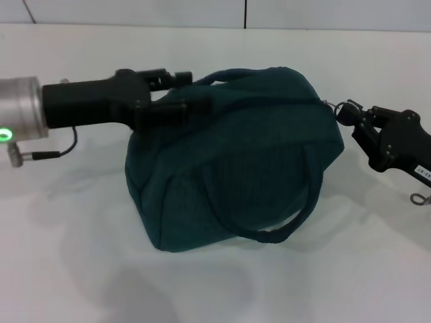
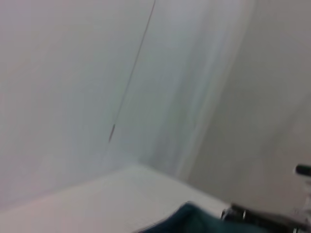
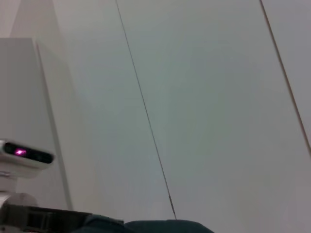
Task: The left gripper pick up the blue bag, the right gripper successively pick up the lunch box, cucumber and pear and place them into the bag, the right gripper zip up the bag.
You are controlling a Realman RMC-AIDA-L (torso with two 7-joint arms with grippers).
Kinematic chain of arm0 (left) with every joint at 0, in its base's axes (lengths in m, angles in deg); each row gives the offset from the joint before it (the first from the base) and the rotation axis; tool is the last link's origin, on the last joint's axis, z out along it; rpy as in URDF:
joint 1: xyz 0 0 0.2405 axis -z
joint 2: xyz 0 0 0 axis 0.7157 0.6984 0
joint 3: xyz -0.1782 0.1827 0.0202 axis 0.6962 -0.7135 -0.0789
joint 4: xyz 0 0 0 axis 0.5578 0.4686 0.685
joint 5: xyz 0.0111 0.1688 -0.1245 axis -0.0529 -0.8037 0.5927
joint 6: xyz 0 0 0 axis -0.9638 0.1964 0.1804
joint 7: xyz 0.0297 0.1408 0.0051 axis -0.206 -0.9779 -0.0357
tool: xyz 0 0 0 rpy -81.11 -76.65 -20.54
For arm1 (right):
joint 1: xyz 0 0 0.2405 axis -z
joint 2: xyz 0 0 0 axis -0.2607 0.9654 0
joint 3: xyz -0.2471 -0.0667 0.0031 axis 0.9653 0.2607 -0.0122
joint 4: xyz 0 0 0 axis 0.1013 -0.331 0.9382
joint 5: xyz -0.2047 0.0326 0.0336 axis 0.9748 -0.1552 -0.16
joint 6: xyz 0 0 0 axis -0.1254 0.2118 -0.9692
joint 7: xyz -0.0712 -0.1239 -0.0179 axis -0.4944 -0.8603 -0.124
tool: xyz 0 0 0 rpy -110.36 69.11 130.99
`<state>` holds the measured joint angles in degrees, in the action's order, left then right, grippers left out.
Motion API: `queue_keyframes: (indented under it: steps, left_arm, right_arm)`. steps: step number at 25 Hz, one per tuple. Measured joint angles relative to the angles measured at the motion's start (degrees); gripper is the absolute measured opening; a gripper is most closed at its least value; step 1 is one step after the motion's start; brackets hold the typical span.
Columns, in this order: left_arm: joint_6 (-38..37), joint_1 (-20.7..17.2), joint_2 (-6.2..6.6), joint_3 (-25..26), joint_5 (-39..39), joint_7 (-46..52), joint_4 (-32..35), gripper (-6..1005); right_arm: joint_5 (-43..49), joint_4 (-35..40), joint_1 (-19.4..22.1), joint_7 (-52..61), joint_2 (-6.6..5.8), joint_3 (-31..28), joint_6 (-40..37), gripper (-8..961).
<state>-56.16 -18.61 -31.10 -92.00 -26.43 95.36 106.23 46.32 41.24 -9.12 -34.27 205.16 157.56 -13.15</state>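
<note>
Left pincer reaches across to the upper rim of the large dark teal fabric bag, open beside the far loop handle, not yet pinching fabric. Right pincer sits at the bag's opposite end, where a metal zipper ring shows; it is pressed shut. The bag rests bulging on the white counter, its top seemingly closed. No food lies outside the bag, so zipping looks finished or nearly so. Next likely calls for closing the left pincer on the bag.
</note>
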Motion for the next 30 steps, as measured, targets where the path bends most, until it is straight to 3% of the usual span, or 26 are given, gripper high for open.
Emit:
queue_keyframes:
  steps: [6,10,17,30]
  left_arm:
    - [0.4,4.5,0.06,0.0,-7.6,14.4,5.9,685]
    - [0.4,7.3,0.31,-0.1,-14.0,22.4,8.8,682]
    - [0.0,8.1,-0.11,-1.6,-18.5,23.2,9.3,677]
    - [-2.7,5.8,0.37,-2.1,-16.8,17.1,9.5,363]
  right_arm:
    - [0.0,0.0,0.3,-0.7,-0.02,0.0,-0.9,12]
    - [0.0,0.0,0.4,-0.7,-0.06,0.0,-1.1,12]
    - [-0.7,-0.1,0.6,-1.4,-0.11,-0.6,-1.2,12]
    - [-1.9,0.2,0.6,-1.5,-0.15,-2.1,-1.2,12]
